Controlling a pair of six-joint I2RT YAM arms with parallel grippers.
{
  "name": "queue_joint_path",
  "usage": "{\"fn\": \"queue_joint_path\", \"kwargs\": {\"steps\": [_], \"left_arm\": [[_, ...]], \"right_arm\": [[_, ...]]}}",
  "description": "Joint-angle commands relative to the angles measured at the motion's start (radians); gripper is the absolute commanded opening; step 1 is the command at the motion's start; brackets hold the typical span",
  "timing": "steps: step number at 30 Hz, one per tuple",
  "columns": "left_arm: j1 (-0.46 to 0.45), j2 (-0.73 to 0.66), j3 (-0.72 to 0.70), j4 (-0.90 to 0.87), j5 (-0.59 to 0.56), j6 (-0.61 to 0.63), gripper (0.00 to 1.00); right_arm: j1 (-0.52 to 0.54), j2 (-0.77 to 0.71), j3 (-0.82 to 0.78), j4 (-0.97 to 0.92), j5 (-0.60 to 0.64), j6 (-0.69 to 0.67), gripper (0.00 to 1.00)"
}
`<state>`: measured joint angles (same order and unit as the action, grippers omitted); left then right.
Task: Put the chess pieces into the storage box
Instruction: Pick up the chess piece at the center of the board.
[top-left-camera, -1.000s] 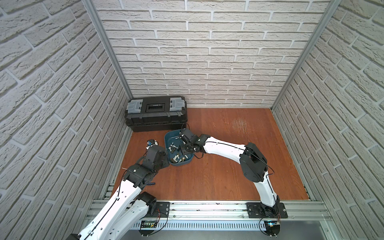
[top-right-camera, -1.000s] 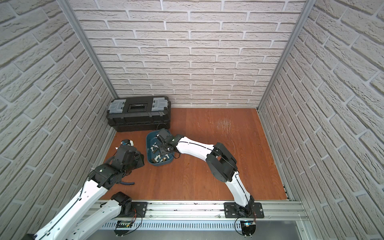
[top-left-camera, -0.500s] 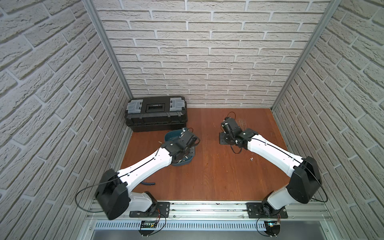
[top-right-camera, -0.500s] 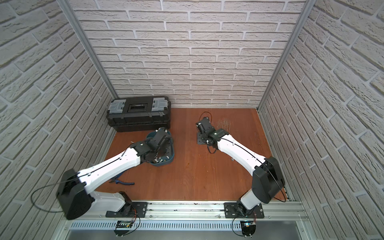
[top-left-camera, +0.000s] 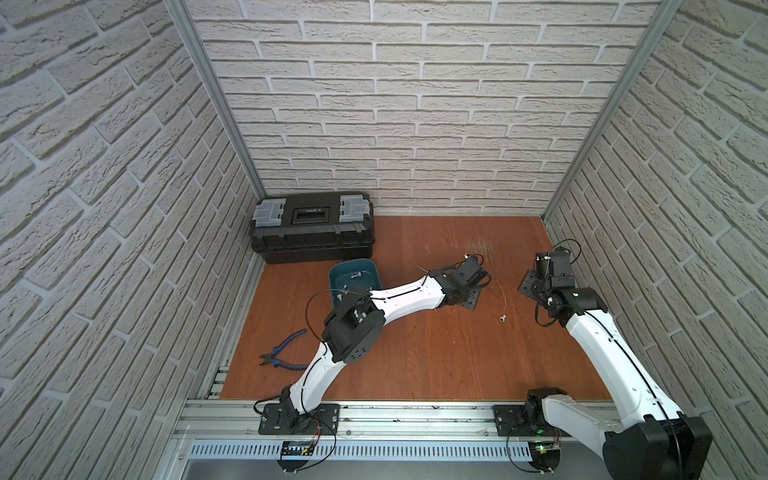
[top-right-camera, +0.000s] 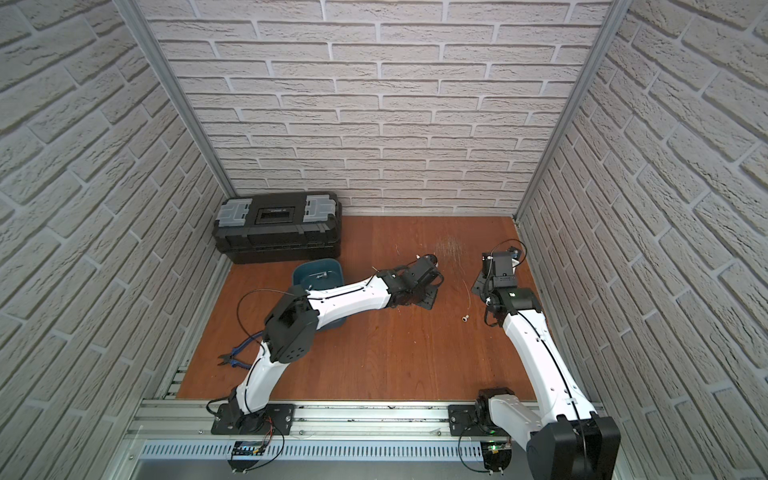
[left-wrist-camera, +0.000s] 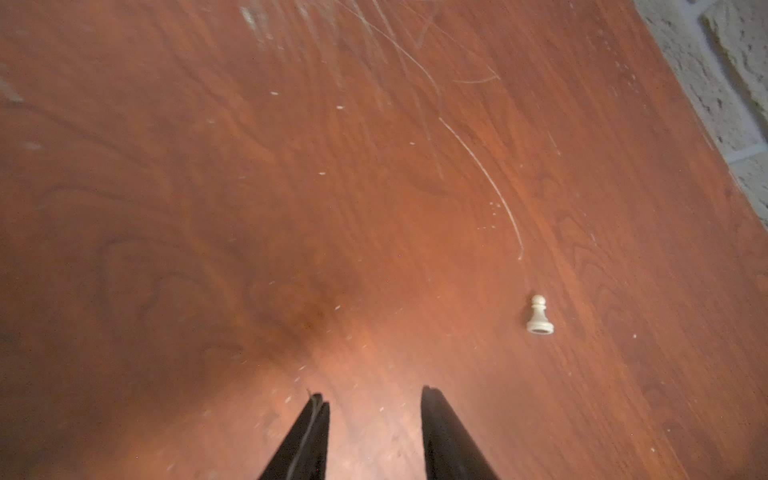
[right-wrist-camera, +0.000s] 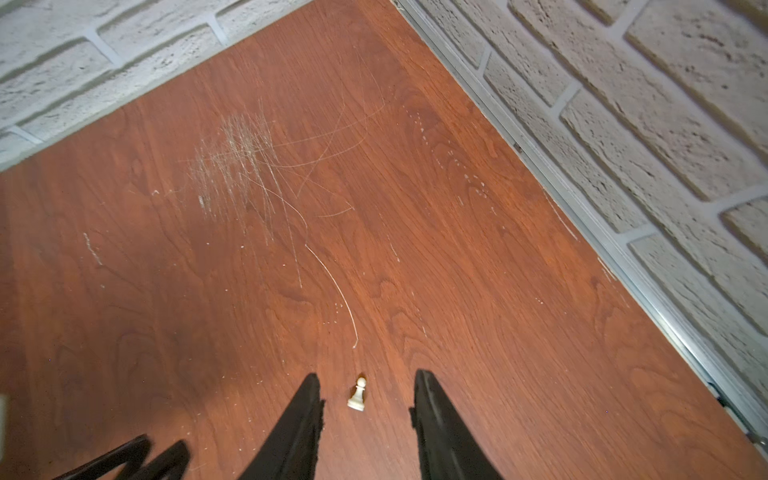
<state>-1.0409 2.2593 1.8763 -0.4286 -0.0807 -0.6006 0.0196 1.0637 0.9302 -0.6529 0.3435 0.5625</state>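
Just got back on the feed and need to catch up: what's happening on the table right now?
Neither arm holds anything: the left gripper and right gripper both hang open above the table. One white pawn lies on its side between the arms, framed by the right gripper's open jaws in its wrist view. The teal storage box already holds some pieces.

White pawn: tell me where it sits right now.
The white pawn lies on the wooden tabletop, right of centre in both top views, between the left gripper and the right gripper and touching neither.
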Motion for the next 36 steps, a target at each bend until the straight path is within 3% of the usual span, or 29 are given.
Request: {"fn": "queue_joint_path", "kwargs": {"steps": [1, 6, 10, 22, 36], "left_arm": [[-0.021, 0.077, 0.100, 0.063, 0.084, 0.047, 0.41], [-0.044, 0.158, 0.178, 0.106, 0.132, 0.075, 0.41], [-0.053, 0.172, 0.176, 0.142, 0.167, 0.109, 0.41], [-0.088, 0.224, 0.183, 0.175, 0.174, 0.133, 0.39], [-0.115, 0.304, 0.279, 0.119, 0.153, 0.169, 0.39]], "right_arm": [[0.003, -0.016, -0.048, 0.052, -0.026, 0.069, 0.41], [0.003, -0.054, -0.105, 0.070, -0.082, 0.131, 0.40], [0.003, -0.102, -0.134, 0.037, -0.056, 0.160, 0.40], [-0.006, -0.196, -0.052, -0.036, 0.165, 0.047, 0.40], [-0.007, -0.200, -0.045, -0.028, 0.153, 0.049, 0.41]]}}
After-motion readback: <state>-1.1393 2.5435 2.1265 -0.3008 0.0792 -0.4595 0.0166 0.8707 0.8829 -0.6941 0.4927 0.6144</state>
